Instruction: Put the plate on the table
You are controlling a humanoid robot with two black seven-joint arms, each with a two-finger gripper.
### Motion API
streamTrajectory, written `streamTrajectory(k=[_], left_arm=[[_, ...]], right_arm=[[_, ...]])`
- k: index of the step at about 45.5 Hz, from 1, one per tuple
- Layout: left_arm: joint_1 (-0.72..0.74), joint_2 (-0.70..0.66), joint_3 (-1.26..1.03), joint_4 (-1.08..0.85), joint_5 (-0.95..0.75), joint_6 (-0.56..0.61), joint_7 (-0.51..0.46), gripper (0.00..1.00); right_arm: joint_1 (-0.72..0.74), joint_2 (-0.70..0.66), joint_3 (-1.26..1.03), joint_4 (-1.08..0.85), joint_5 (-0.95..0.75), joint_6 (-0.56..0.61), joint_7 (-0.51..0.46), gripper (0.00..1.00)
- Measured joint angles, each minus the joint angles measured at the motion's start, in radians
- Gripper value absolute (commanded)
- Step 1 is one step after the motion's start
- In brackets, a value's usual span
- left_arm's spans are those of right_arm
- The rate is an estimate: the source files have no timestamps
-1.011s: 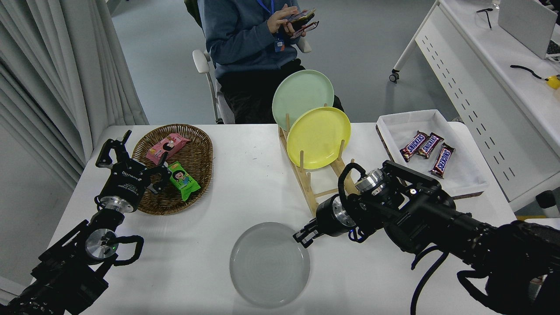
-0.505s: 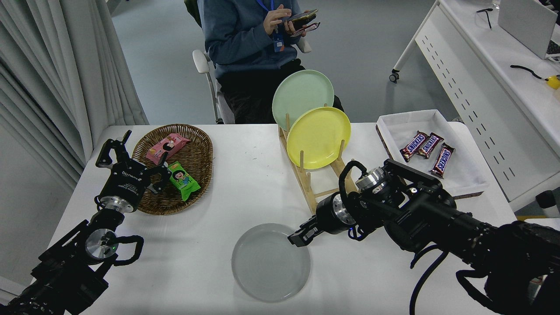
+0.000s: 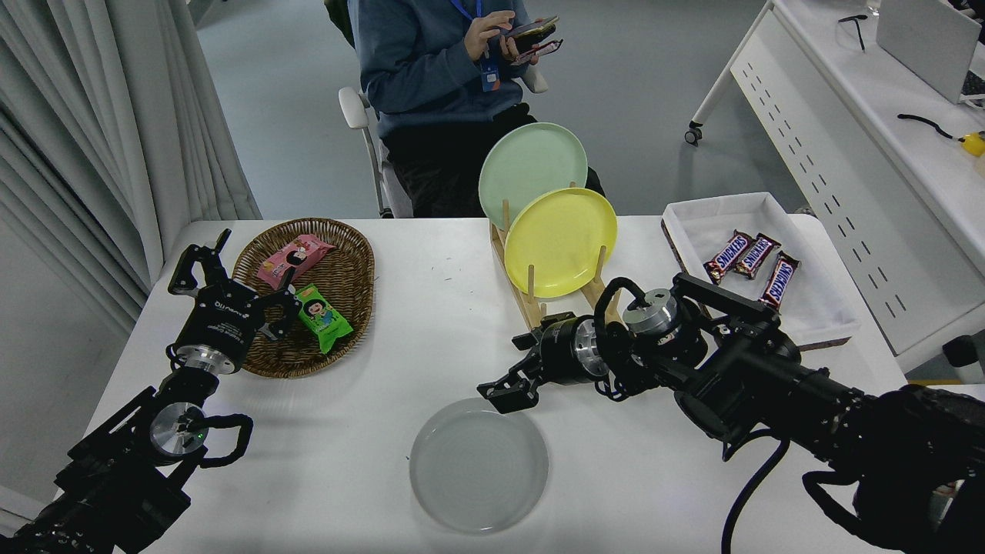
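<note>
The light-grey plate [image 3: 479, 465] lies flat on the white table [image 3: 431, 338], near its front edge at the middle. My right gripper [image 3: 504, 395] hovers just above the plate's far rim, open and empty, apart from the plate. My right arm reaches in from the lower right. My left gripper [image 3: 208, 265] is parked at the lower left beside the wicker basket, fingers open.
A wooden rack [image 3: 539, 308] holds a yellow plate [image 3: 560, 241] and a pale green plate [image 3: 531, 165] behind my right arm. A wicker basket [image 3: 350, 300] holds snack packets at left. A white tray [image 3: 816, 308] holds chocolate bars at right. A person sits at the far side.
My right gripper has let go of the plate's right rim and moved up and to the left, away from it. The plate rests flat. The left arm has not moved.
</note>
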Motion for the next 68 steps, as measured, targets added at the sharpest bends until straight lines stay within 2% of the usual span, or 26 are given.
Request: streamTrajectory(k=[4, 11, 21, 28, 47, 68], left_arm=[[0.000, 0.000, 0.000, 0.000, 0.000, 0.000, 0.000, 1.00], [0.000, 0.000, 0.000, 0.000, 0.000, 0.000, 0.000, 1.00], [0.000, 0.000, 0.000, 0.000, 0.000, 0.000, 0.000, 1.00], [0.000, 0.000, 0.000, 0.000, 0.000, 0.000, 0.000, 1.00], [0.000, 0.000, 0.000, 0.000, 0.000, 0.000, 0.000, 1.00], [0.000, 0.000, 0.000, 0.000, 0.000, 0.000, 0.000, 1.00]], right_arm=[[-0.002, -0.007, 0.004, 0.000, -0.122, 0.106, 0.081, 1.00], [-0.006, -0.014, 0.010, -0.002, -0.279, 0.205, 0.210, 1.00], [-0.018, -0.026, 0.058, -0.007, -0.440, 0.300, 0.402, 1.00], [-0.039, -0.037, 0.148, -0.017, -0.528, 0.347, 0.492, 1.00], [-0.082, -0.147, 0.383, -0.045, -0.655, 0.435, 0.561, 1.00], [-0.282, -0.218, 0.603, -0.038, -0.712, 0.515, 0.571, 1.00]])
